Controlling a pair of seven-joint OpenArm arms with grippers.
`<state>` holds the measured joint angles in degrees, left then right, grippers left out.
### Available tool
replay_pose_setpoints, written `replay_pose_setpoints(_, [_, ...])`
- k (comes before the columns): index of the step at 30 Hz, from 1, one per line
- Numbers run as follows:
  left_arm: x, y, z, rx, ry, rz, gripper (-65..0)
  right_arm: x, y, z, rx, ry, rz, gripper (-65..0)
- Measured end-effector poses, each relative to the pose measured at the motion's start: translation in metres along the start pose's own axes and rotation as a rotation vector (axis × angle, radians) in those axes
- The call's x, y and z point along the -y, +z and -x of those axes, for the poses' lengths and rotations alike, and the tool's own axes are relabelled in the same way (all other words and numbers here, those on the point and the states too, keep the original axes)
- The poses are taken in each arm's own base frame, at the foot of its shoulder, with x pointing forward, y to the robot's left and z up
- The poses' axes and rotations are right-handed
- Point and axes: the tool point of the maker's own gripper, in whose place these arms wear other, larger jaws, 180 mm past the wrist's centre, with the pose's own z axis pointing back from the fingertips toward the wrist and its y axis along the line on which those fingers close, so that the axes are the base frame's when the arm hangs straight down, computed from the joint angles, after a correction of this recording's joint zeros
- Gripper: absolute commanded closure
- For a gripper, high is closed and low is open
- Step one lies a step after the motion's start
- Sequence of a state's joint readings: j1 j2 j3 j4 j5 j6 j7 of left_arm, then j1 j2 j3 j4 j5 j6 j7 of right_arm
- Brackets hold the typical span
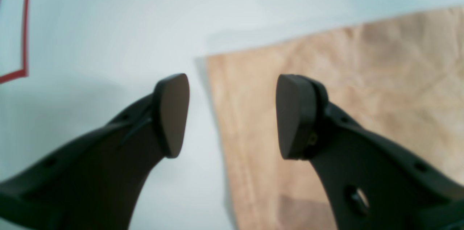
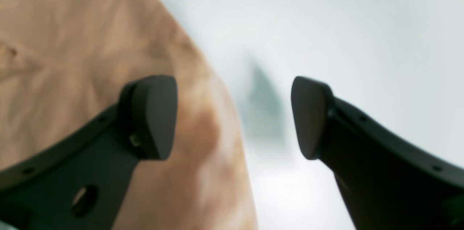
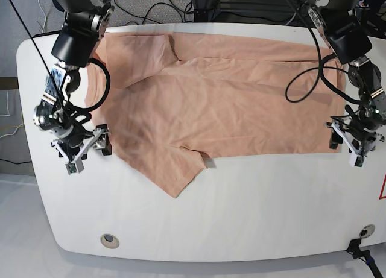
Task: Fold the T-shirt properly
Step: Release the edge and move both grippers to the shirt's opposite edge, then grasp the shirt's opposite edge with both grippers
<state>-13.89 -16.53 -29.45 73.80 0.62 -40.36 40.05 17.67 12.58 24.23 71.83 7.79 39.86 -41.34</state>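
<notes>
The peach T-shirt [image 3: 211,103] lies spread across the back half of the white table, plain side up, with one sleeve pointing toward the front [image 3: 176,180]. My left gripper [image 3: 342,148] hovers open at the shirt's right edge. In the left wrist view the gripper [image 1: 233,114] straddles a straight corner of the T-shirt [image 1: 344,96], with one finger over cloth and one over bare table. My right gripper [image 3: 89,152] stands open at the shirt's left edge. From the right wrist, this gripper [image 2: 233,117] has one finger over the T-shirt [image 2: 72,41]. Neither gripper holds anything.
The white table [image 3: 241,217] has rounded corners and a round hole near each front corner [image 3: 108,240]. A red tape mark [image 3: 383,187] sits at the right edge and shows in the left wrist view [image 1: 25,23]. Black cables [image 3: 301,73] loop from both arms over the shirt.
</notes>
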Motion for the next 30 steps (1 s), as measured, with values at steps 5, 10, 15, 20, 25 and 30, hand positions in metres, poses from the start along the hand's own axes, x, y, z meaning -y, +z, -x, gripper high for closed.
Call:
replay_pose_setpoints(5, [-0.003,-0.014,0.006,0.008,0.054,0.024,-36.2,-0.011,-0.026,-0.001,0.003,-0.033,-0.072,-47.3])
replay_pose_setpoints(10, [-0.008,-0.033,0.018,-0.004,0.137,0.058,-36.2,-0.004,-0.039,0.000,0.001,-0.100,-0.080,-47.3])
replay_pose_setpoints(15, [-0.004,-0.043,0.026,0.015,0.193,0.089,-36.2,-0.010,-0.047,0.015,-0.024,-0.138,-0.104,-47.3])
replay_pose_setpoints(20, [0.001,-0.052,0.022,0.016,0.232,0.113,-36.2,-0.014,-0.050,0.020,-0.031,-0.154,-0.113,-47.3])
replay_pose_setpoints(25, [-0.004,-0.052,0.008,0.049,0.231,0.109,-36.2,-0.023,-0.051,0.025,-0.006,-0.171,-0.130,-47.3])
replay_pose_setpoints(30, [-0.004,-0.052,0.007,0.049,0.231,0.108,-36.2,-0.050,-0.055,0.030,-0.024,-0.102,-0.180,-47.1])
